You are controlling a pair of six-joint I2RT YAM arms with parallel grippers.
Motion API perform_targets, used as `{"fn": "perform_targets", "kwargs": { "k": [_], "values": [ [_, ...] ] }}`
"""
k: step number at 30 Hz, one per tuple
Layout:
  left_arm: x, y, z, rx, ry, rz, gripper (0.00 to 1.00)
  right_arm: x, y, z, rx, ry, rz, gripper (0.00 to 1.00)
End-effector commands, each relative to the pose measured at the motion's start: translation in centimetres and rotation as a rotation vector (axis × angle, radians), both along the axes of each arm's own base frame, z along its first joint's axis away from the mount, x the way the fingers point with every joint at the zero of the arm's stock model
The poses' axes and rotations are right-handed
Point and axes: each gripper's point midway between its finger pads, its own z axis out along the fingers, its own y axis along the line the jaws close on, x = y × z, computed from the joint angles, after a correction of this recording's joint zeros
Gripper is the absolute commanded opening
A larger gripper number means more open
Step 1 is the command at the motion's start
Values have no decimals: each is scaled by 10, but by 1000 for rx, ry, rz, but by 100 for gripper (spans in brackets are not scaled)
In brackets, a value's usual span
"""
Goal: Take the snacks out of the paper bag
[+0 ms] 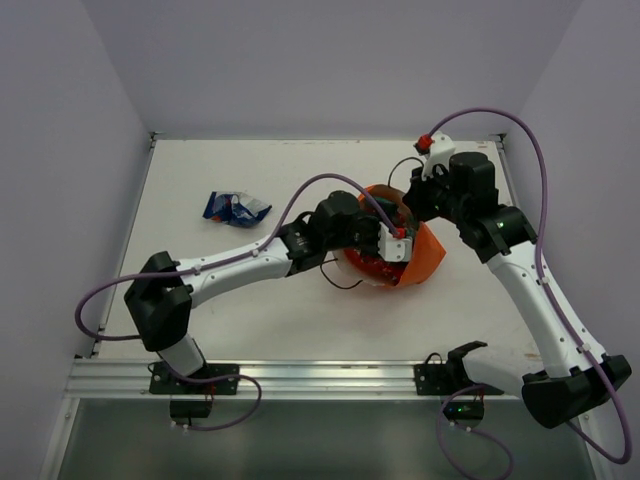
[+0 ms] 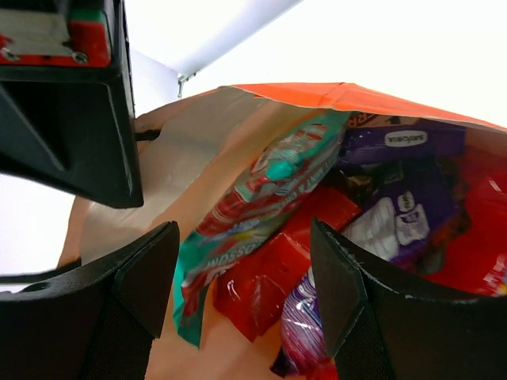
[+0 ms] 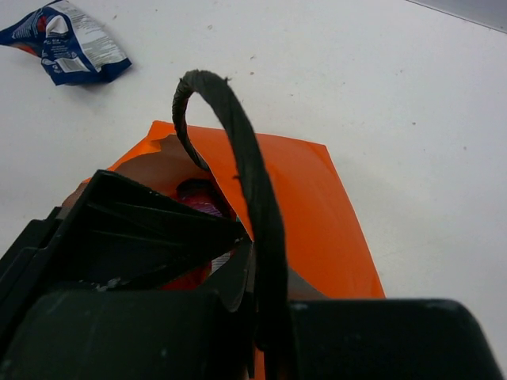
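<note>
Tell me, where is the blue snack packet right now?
In the top view the blue packet lies alone on the white table, left and toward the far edge, well apart from the orange paper bag at the middle right.

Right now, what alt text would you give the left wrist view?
The open left hand faces into the mouth of the orange bag. Inside, a long teal packet lies diagonally, with red packets beneath it and purple ones to its right.
</note>
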Motion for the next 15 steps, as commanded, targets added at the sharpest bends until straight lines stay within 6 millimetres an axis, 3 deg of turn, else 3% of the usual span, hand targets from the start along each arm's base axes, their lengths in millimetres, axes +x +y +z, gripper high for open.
{"fn": "perform_targets", "kwargs": {
  "k": [1, 5, 9, 11, 15],
  "values": [
    [10, -12, 35, -69, -69, -35, 72, -5, 17, 56, 88, -164, 85, 0],
    [14, -22, 30, -55, -56, -55, 70, -5, 17, 54, 86, -164, 86, 0],
    [17, -26, 11, 3, -27, -62, 52, -5, 15, 54, 83, -169, 78, 0],
    [16, -25, 5, 20, -10, -69, 40, -5, 13, 55, 77, -178, 70, 0],
    [8, -18, -6, 58, 29, -80, 2, -3, 8, 53, 69, -186, 46, 0]
  ]
}}
